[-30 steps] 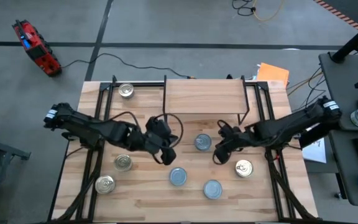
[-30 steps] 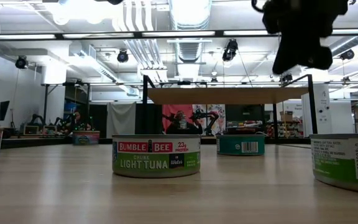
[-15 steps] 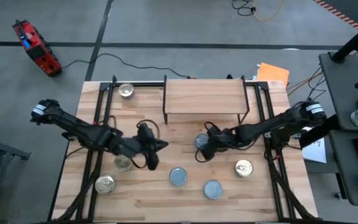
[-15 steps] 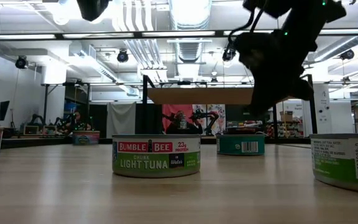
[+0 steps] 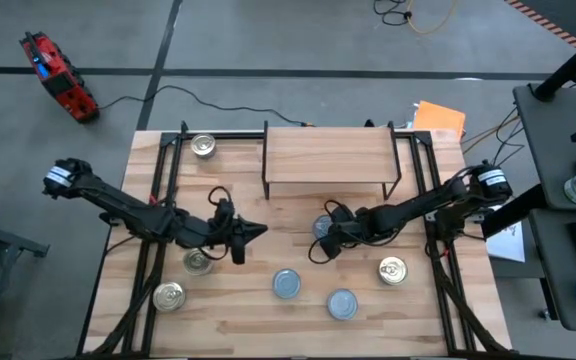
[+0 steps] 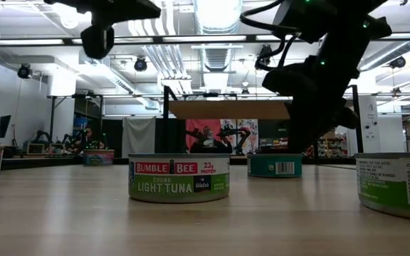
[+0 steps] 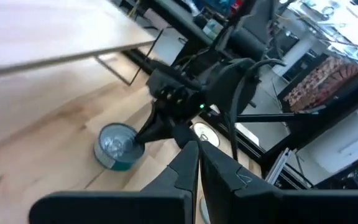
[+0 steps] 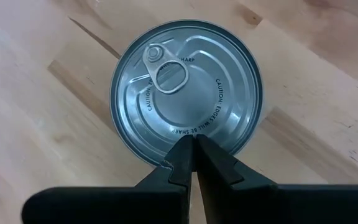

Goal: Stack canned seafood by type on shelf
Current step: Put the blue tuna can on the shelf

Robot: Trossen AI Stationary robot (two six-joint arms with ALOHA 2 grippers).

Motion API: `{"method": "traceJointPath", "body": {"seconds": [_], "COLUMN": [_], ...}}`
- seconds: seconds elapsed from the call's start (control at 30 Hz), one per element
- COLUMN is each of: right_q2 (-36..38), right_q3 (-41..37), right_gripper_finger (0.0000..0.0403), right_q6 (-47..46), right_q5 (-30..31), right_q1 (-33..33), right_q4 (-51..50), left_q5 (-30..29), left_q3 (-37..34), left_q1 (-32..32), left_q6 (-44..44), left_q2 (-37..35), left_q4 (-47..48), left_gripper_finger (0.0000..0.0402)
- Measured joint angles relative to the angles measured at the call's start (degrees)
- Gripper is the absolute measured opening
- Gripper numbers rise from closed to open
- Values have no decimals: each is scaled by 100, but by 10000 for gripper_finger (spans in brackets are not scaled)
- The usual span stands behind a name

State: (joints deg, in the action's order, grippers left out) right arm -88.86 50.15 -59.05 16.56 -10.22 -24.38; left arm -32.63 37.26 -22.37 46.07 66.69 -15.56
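- The right gripper has its jaws closed, with nothing between them. In the right wrist view its tips meet at the near rim of a pale blue-topped tin, with the pull tab on the far side of the lid.
- In the high view this tin lies on the bench in front of the shelf, and the right gripper is just beside it, on the side away from the shelf.
- The left gripper also has its jaws closed and empty. It is above bare wood, well apart from that tin, and points toward it; the left wrist view shows the closed tips with the tin and the right arm beyond.
- Two more blue-topped tins lie near the front edge of the bench. Silver-gold tins lie at the right, at the front left, beside the left arm and at the far left corner.
- The top of the shelf carries no tin.
- Compared with one second ago, the right gripper has moved from the right of the tin toward it and lower; in the low view it now hangs close above the bench.
- The left gripper has turned since then: before it pointed more steeply down, now it points to the right. All tins lie as before.
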Motion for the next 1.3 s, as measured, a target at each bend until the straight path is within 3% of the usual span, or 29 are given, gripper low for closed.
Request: {"method": "traceJointPath", "body": {"seconds": [0.23, 0.53, 0.9, 1.3], "right_q2": [20, 173, 909, 1010], "right_q3": [0, 40, -77, -1349], "right_gripper_finger": [13, 13, 13, 13], "right_q6": [-108, -230, 443, 985], "right_q5": [-250, -800, -717, -732], "right_q1": [-14, -319, -315, -317], "right_q4": [-1, 447, -516, 1715], "left_q5": [-98, -137, 67, 67], "left_q3": [161, 731, 1108, 1166], "left_q1": [0, 0, -2, -2], "left_q6": [205, -323, -303, -256], "left_q2": [329, 967, 1652, 1732], "left_q4": [14, 10, 46, 29], "left_gripper_finger": [0, 0, 0, 0]}}
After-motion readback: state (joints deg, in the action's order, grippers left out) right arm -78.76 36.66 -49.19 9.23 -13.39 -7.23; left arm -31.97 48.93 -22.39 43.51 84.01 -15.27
